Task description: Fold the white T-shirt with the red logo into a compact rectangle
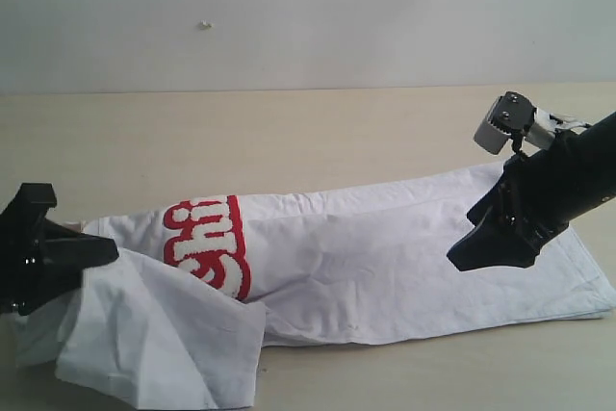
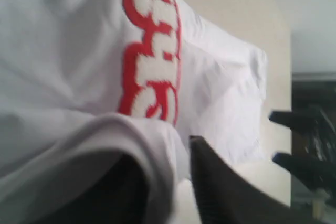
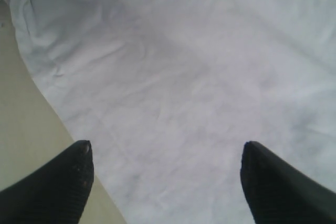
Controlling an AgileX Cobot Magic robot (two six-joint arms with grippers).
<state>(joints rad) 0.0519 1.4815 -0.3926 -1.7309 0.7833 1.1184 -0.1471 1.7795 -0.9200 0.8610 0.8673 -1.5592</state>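
Note white T-shirt (image 1: 385, 257) stretched left to right on worktop (image 1: 289, 132), red logo (image 1: 207, 243) near left end. Cannot tell whether left pincer (image 1: 101, 255) grips bunched cloth; see right pincer (image 3: 165, 145) wide open, empty. Fold left end over squarely.

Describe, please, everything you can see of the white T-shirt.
The white T-shirt lies on the tan table, folded lengthwise into a long band; by its look it is soft, creased cotton. Its red logo, with fuzzy white letters, crosses it near the rumpled end at the left tool. The open right tool hovers over the other end.
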